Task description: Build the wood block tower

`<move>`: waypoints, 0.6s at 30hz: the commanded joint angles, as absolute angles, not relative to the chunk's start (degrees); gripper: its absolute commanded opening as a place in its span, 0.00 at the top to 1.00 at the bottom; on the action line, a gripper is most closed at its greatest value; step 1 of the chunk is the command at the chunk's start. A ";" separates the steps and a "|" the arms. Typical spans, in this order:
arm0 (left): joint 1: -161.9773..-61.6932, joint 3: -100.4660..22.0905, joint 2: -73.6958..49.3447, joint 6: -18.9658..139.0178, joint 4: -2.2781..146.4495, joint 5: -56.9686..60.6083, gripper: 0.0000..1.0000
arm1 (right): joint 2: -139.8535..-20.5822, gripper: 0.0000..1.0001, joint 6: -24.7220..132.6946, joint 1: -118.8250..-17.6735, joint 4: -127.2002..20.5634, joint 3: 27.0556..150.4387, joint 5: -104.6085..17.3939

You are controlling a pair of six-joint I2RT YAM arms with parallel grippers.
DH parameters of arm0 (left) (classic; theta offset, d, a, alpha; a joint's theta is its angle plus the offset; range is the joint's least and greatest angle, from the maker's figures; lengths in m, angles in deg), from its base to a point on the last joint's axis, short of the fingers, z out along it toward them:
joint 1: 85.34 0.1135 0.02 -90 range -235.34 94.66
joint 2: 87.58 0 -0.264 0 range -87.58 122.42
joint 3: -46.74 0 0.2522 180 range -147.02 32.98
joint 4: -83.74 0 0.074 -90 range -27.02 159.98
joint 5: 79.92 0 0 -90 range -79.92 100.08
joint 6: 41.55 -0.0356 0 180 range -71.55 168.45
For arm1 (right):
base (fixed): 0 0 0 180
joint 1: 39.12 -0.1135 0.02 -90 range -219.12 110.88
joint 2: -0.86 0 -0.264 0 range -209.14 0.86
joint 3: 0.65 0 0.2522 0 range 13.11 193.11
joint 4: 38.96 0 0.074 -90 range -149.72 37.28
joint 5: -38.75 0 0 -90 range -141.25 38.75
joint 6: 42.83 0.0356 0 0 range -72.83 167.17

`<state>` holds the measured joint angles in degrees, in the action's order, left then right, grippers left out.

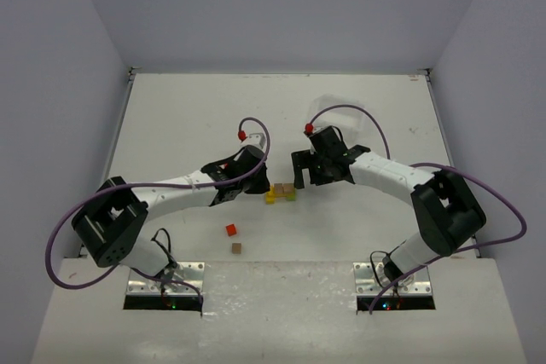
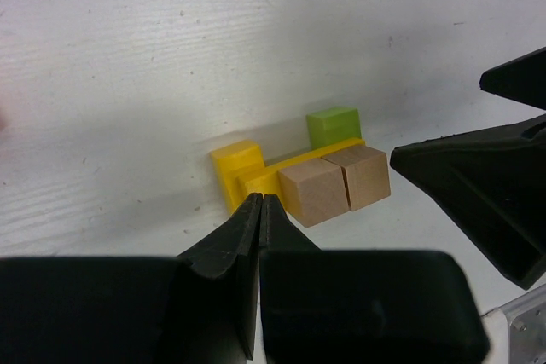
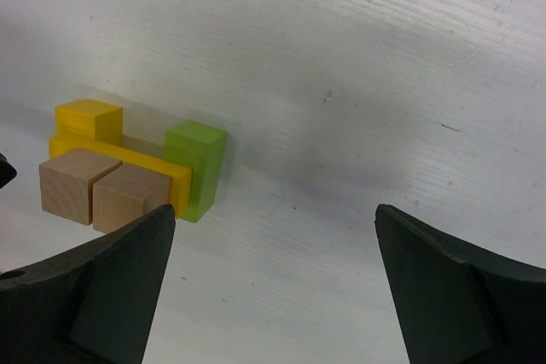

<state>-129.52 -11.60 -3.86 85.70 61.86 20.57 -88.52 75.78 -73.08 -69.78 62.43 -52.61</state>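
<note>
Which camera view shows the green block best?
The right wrist view: the green block stands upright, two faces plain, under the yellow plank. The left wrist view shows only part of it behind the plank; the top external view shows just a tiny speck.

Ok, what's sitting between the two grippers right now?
The wood block tower; the top view shows it between the shut left gripper and the open right gripper.

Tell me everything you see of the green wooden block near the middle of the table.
The green wooden block is small, painted lime green, with flat faces, taller than wide. It stands upright on the white table, set under one end of the long yellow bar. The bar lies on top of it.
</note>
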 commanded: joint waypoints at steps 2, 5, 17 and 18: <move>-129.63 -13.25 -2.68 84.48 65.58 18.78 1.00 | -88.61 0.01 76.61 -73.49 -68.98 63.38 -52.12; -129.63 -13.07 -2.75 84.46 65.50 18.59 1.00 | -88.72 0.01 76.68 -73.49 -69.00 63.47 -51.74; -129.72 -13.11 -2.28 84.04 65.90 17.86 1.00 | -89.45 0.01 77.41 -73.49 -68.68 63.87 -49.19; -129.72 -13.12 -2.24 84.04 65.94 17.77 1.00 | -89.53 0.01 77.59 -73.49 -68.81 63.91 -49.41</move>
